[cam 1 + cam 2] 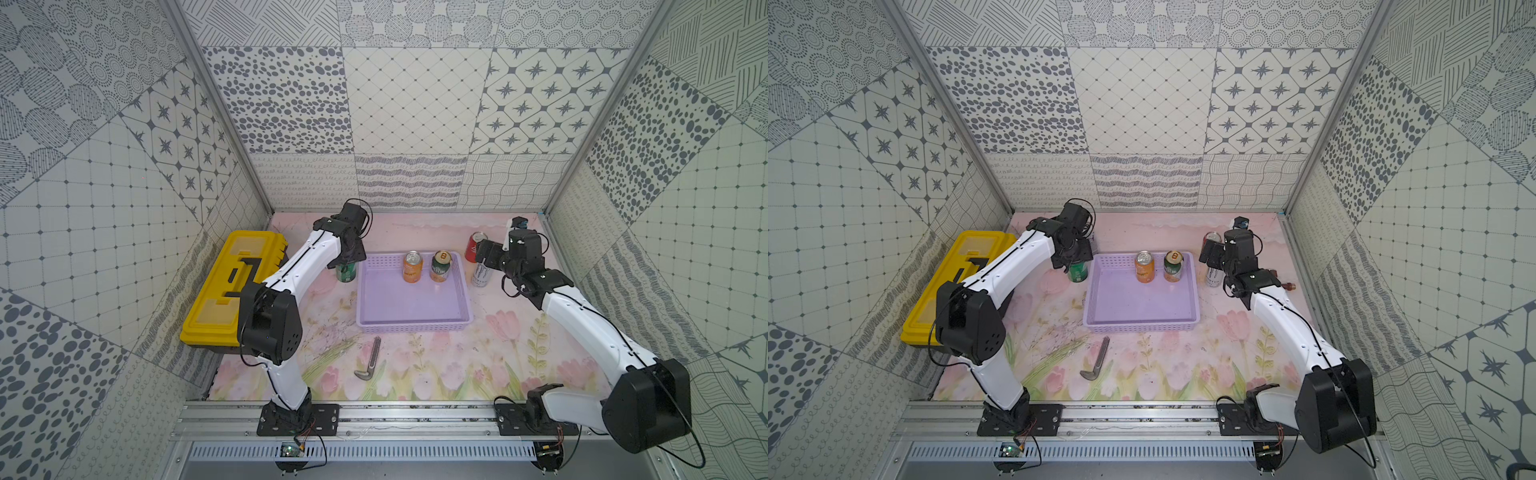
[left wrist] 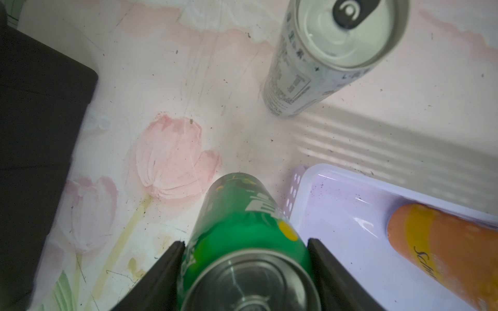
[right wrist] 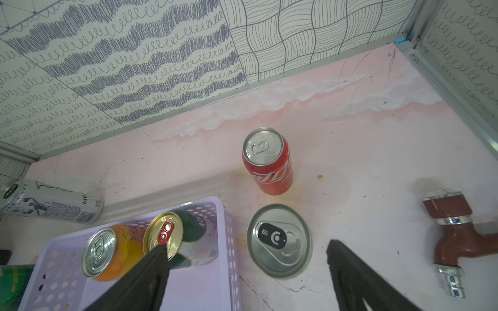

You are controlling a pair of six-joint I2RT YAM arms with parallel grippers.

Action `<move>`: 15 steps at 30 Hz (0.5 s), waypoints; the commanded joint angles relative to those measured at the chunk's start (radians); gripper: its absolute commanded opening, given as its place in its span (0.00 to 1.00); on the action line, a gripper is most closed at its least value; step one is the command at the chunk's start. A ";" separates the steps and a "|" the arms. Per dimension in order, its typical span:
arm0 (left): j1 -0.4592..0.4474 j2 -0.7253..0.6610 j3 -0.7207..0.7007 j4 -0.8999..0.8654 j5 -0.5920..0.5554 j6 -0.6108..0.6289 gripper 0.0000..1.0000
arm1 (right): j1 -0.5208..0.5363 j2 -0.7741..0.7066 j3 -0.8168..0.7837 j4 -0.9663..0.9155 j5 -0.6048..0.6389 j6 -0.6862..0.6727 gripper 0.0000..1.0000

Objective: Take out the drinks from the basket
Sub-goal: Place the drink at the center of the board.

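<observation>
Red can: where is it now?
In both top views the red can stands on the table, right of the basket near its far corner, behind a silver can.

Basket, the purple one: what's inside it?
The basket holds two upright cans by its far wall: an orange can and a dark green can. The floor under them is covered, the rest bare.

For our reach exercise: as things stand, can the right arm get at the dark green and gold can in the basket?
Probably yes. The dark green and gold can stands upright by the basket wall nearest the open right pincer; only that low wall lies between.
</observation>
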 commanded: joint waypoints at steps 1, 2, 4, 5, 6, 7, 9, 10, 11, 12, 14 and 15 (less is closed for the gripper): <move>-0.011 0.009 -0.018 0.092 0.024 -0.038 0.49 | -0.009 -0.016 -0.013 0.049 -0.004 0.006 0.95; -0.019 0.010 -0.014 0.094 0.032 -0.037 0.49 | -0.009 -0.014 -0.013 0.051 -0.006 0.007 0.96; -0.037 0.016 0.002 0.087 0.041 -0.038 0.49 | -0.009 -0.010 -0.012 0.052 -0.009 0.008 0.96; -0.045 0.022 0.009 0.085 0.043 -0.036 0.49 | -0.010 -0.005 -0.010 0.051 -0.010 0.008 0.96; -0.050 0.025 0.013 0.085 0.047 -0.036 0.49 | -0.011 -0.002 -0.010 0.051 -0.010 0.008 0.95; -0.051 0.031 0.016 0.085 0.051 -0.040 0.49 | -0.011 0.000 -0.010 0.052 -0.012 0.010 0.95; -0.049 0.043 0.018 0.089 0.055 -0.044 0.49 | -0.010 0.000 -0.010 0.052 -0.014 0.010 0.95; -0.046 0.049 0.018 0.096 0.063 -0.046 0.49 | -0.010 -0.002 -0.010 0.052 -0.013 0.010 0.95; -0.043 0.056 0.018 0.104 0.077 -0.051 0.49 | -0.010 -0.001 -0.012 0.051 -0.011 0.010 0.95; -0.041 0.061 0.018 0.111 0.099 -0.055 0.49 | -0.011 -0.001 -0.012 0.051 -0.010 0.010 0.95; -0.043 0.077 0.028 0.115 0.118 -0.066 0.49 | -0.012 -0.001 -0.014 0.051 -0.011 0.010 0.95; -0.043 0.082 0.034 0.110 0.112 -0.068 0.50 | -0.012 0.000 -0.014 0.051 -0.010 0.010 0.96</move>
